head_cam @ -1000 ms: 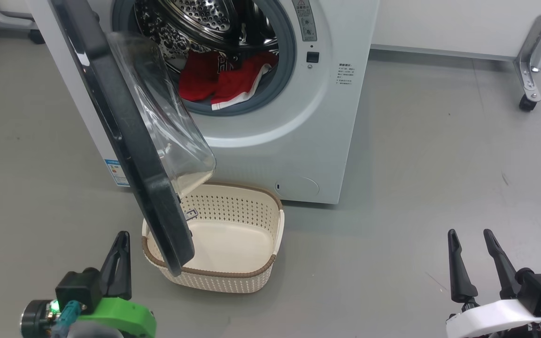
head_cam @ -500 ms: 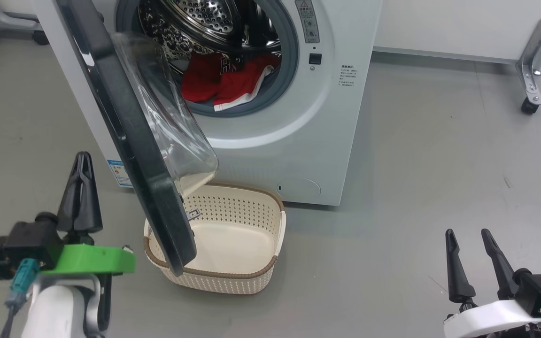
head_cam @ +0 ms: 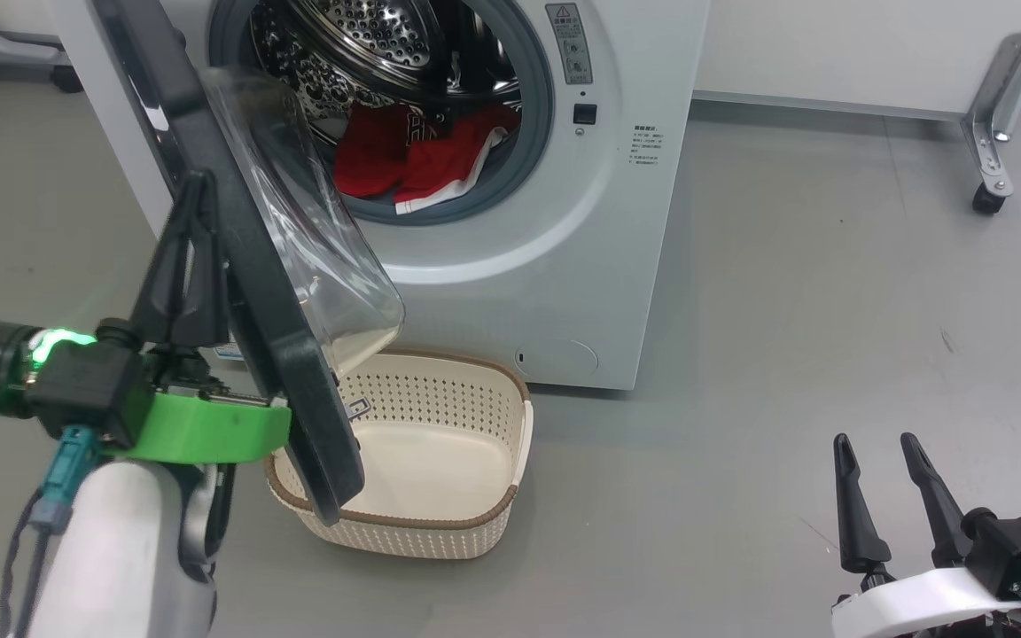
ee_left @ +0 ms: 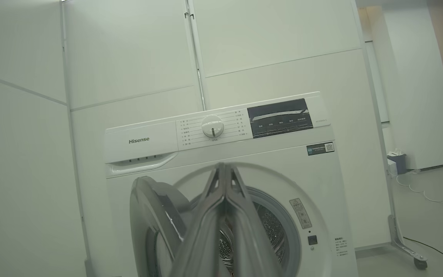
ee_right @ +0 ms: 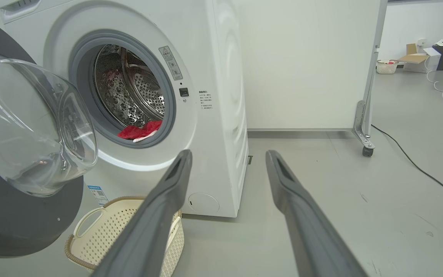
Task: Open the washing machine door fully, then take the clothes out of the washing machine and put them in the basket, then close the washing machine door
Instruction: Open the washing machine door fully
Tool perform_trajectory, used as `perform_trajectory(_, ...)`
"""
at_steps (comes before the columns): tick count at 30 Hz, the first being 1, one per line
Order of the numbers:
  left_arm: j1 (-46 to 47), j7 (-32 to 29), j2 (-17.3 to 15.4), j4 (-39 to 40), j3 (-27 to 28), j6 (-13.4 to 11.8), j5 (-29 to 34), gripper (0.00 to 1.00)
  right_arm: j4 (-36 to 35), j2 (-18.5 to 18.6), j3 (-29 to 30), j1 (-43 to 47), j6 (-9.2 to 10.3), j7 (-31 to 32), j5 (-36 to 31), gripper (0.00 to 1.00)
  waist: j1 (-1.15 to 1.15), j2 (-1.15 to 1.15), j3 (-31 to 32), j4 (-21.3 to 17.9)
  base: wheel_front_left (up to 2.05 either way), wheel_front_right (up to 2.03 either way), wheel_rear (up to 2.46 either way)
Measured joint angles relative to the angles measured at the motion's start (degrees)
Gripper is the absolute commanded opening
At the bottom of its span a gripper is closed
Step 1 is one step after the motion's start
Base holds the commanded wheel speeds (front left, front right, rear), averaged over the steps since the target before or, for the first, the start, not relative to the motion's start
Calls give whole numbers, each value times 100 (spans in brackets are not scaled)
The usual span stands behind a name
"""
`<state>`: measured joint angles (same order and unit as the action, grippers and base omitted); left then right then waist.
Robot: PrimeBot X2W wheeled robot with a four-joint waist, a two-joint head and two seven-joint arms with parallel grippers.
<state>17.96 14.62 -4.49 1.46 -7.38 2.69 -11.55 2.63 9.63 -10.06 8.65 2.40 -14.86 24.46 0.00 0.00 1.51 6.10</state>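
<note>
Left gripper (head_cam: 196, 190) pinched shut, empty, just beside partly open round black-rimmed glass door (head_cam: 298, 399). Right gripper (head_cam: 874, 443) spread wide, empty. Red jerseys (head_cam: 404, 164) inside white front-loading washing machine (head_cam: 564, 266).

The door (head_cam: 311, 416) stands part-open above the basket (head_cam: 440, 525); red clothes (head_cam: 422, 164) lie inside the washing machine (head_cam: 564, 266).

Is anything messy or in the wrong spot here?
Nothing is spilled or broken. But the washing machine door stands only part open, its lower corner above the basket at its left end, so it may get in the way. The clothes droop onto the grey gasket.
</note>
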Motion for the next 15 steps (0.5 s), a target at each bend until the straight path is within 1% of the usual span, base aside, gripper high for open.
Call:
perform_trajectory(5,-3,-336,30,-165,-520,168,62,0,1,-55,21,-1,-57,0,-36,100,0,0,-2,-51,0,0,0)
perform_trajectory(8,-57,-554,47,-365,-742,194,64,0,26,-77,5,-12,-120,0,-52,100,0,0,-7,-98,0,0,0)
perform_trajectory(15,-528,-1072,142,-940,-1148,249,-74,0,48,-120,66,-15,-133,0,-90,100,0,0,-19,-181,0,0,0)
